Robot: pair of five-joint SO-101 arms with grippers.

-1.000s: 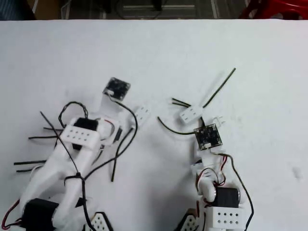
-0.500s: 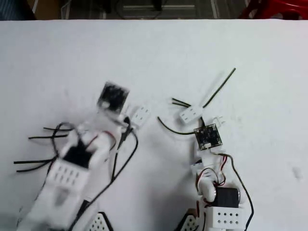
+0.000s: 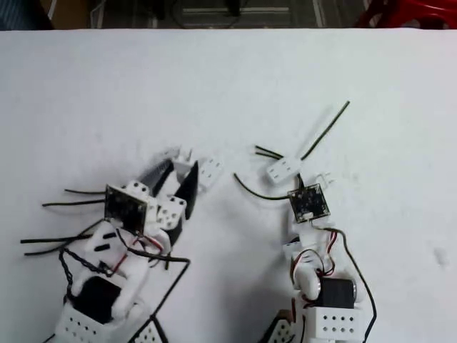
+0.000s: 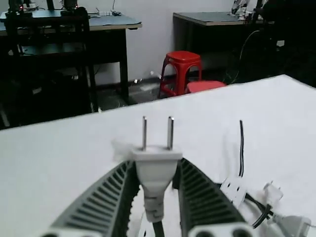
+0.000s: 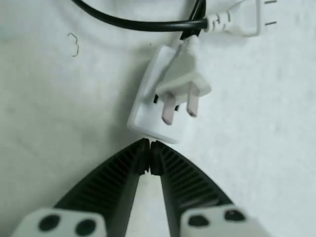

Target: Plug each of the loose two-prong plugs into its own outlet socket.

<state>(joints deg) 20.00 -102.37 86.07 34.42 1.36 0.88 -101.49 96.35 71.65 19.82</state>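
Observation:
My left gripper (image 4: 155,173) is shut on a white two-prong plug (image 4: 155,165), held above the table with its prongs pointing up. From above, that left gripper (image 3: 178,171) and plug (image 3: 184,158) sit just left of a small white socket (image 3: 209,171). My right gripper (image 5: 149,148) is shut with nothing in it, close to a second white socket (image 5: 155,106). A white plug (image 5: 183,79) lies across that socket with its prongs bare. Another plug (image 5: 249,19) on a black cable (image 5: 138,22) lies beyond. In the high view this second socket (image 3: 283,169) and the plug (image 3: 325,180) are just ahead of the right arm.
Loose black cables (image 3: 64,204) lie on the white table (image 3: 228,78) left of the left arm. One more cable (image 3: 327,130) runs diagonally behind the right socket. A red stool (image 4: 181,66) and dark desks stand beyond the far edge.
The left arm drew back toward the near edge and turned its wrist up, so the plug now stands prongs up beside the left socket. The right arm has kept still.

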